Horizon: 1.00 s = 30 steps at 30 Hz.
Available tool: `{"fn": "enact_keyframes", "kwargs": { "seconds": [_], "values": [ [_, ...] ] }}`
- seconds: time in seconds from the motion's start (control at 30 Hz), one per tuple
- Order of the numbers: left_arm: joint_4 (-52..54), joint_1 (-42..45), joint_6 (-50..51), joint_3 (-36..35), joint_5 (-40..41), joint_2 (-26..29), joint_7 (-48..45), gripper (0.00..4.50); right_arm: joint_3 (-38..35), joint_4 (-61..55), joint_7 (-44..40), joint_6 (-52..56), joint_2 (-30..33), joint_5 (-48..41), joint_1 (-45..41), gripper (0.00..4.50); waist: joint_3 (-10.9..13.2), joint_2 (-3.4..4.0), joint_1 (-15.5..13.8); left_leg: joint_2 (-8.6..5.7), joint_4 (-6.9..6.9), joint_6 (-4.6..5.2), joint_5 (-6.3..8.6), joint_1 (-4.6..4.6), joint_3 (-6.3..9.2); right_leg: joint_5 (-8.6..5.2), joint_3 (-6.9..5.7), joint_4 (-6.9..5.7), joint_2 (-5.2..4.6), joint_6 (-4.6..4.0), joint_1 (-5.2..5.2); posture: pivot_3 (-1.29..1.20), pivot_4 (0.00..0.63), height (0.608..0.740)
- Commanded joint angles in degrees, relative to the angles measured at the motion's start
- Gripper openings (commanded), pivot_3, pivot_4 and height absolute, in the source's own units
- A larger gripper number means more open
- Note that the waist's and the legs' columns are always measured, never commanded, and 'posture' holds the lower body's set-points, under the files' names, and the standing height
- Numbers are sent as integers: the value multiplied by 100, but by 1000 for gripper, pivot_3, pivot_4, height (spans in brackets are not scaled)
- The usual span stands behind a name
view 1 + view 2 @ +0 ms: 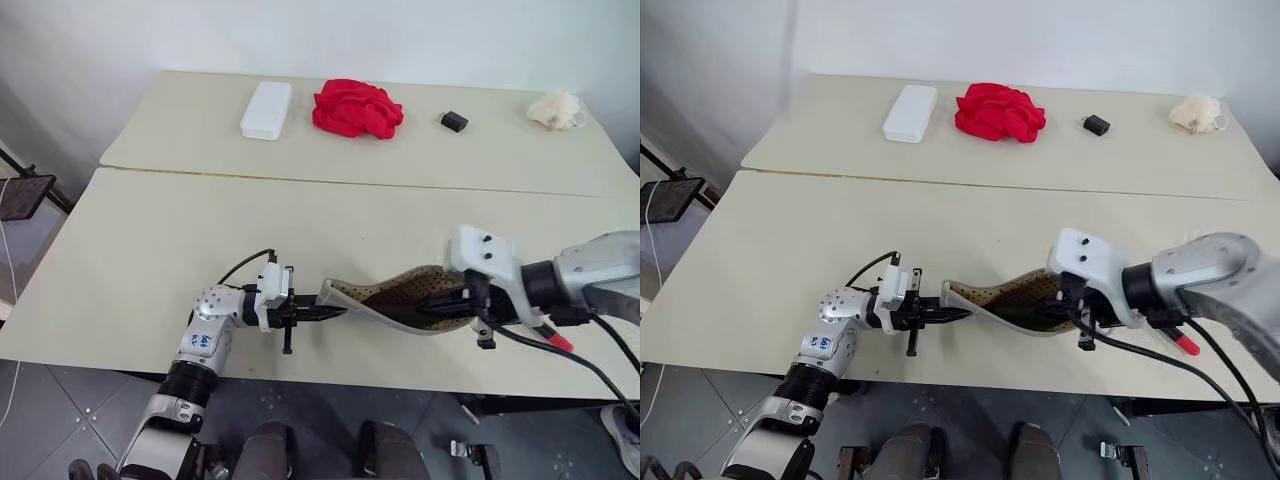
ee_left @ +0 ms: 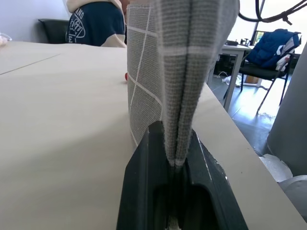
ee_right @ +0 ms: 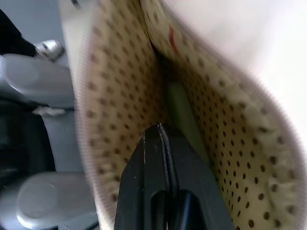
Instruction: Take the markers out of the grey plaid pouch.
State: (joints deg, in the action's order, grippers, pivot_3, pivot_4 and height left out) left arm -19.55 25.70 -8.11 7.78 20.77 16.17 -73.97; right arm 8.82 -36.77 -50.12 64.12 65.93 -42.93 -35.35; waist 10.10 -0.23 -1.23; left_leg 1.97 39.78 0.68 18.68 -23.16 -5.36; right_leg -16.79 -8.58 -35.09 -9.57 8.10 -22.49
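Grey plaid pouch (image 1: 400, 300) pinched at one end by left gripper (image 1: 322, 312), held off table (image 1: 150, 260) so its mouth gapes; right gripper (image 1: 1072, 310) inside, fingers clenched, grasp on green marker (image 3: 181, 111) unclear.

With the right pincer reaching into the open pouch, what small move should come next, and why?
Probably reopen the right pincer slightly and ease it onto the green marker. Its fingers are shut inside the grey plaid pouch, and the marker lies beside them against the dotted lining, not visibly between them. The left pincer is clamped on the pouch's edge, holding it off the table, so it should stay put.
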Motion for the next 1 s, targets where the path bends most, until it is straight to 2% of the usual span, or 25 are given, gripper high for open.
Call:
{"fn": "enact_keyframes", "kwargs": {
  "seconds": [0.03,0.13,0.23,0.6,1.0],
  "values": [
    [109,-59,72,53,-7,-29,19,0,441,-92,487,133,-307,553,-408,33,-1,1,5,0,0,0,0,0,1,0,1,-1,0,0,-1,0,150,740],
    [185,-104,124,81,-6,-30,13,0,740,-214,403,212,-405,668,-580,33,-1,1,-7,-1,-1,0,0,-1,-1,0,0,-1,0,0,-2,0,150,740],
    [198,-88,155,80,-12,-32,23,0,901,-325,429,371,-619,652,-711,575,-1,1,-3,-2,-1,0,0,-3,-2,0,-1,1,0,0,-1,0,150,740],
    [230,-43,305,62,19,-2,30,0,872,-275,366,292,-739,948,-730,4191,-1,1,3,-2,0,0,0,-3,-6,0,-2,-1,0,0,-1,0,150,740],
    [300,-36,409,88,57,-16,-34,0,1645,-22,365,-153,-1049,1831,-825,4191,-1,1,13,-2,0,0,0,-2,-9,0,-1,-3,0,0,-2,0,150,740]
  ]
}}
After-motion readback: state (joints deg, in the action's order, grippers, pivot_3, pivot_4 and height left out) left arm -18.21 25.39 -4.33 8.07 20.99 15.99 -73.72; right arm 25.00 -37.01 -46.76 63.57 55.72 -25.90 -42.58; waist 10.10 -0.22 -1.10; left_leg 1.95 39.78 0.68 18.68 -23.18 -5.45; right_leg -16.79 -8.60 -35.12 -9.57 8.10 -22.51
